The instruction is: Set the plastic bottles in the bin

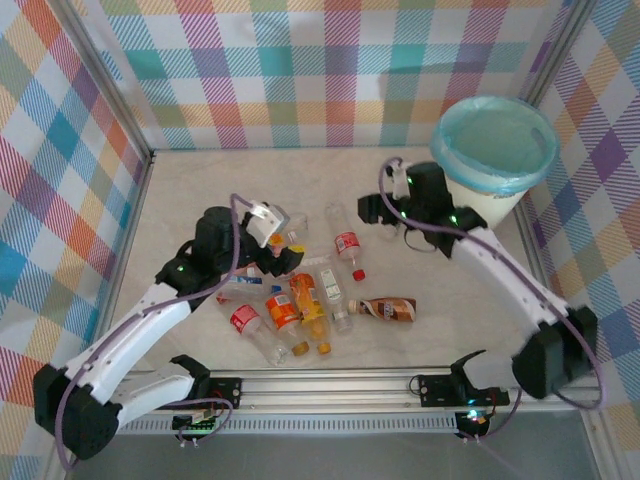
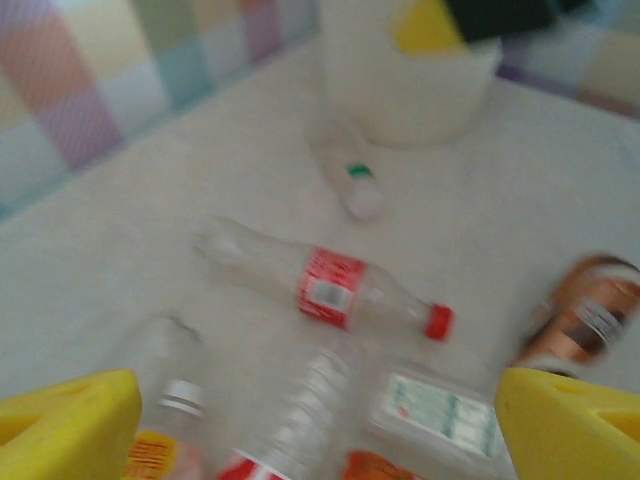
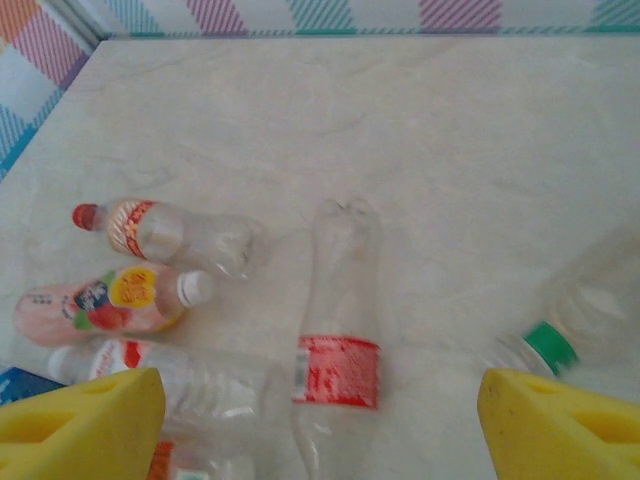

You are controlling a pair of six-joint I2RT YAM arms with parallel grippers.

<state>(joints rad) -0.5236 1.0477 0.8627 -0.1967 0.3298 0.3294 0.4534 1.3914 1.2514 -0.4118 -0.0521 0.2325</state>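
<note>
Several plastic bottles lie in a loose pile on the table's near middle. A clear one with a red label and red cap lies apart, between the two grippers. My left gripper hovers open over the pile's far left; between its yellow fingers the left wrist view shows that red-label bottle and other clear bottles lying below. My right gripper is open just left of the bin, pointing at the same red-label bottle. The right gripper holds nothing.
A brown bottle lies at the pile's right edge. A green-capped clear bottle lies near the right fingertip. The checked walls enclose the table. The bin stands in the far right corner.
</note>
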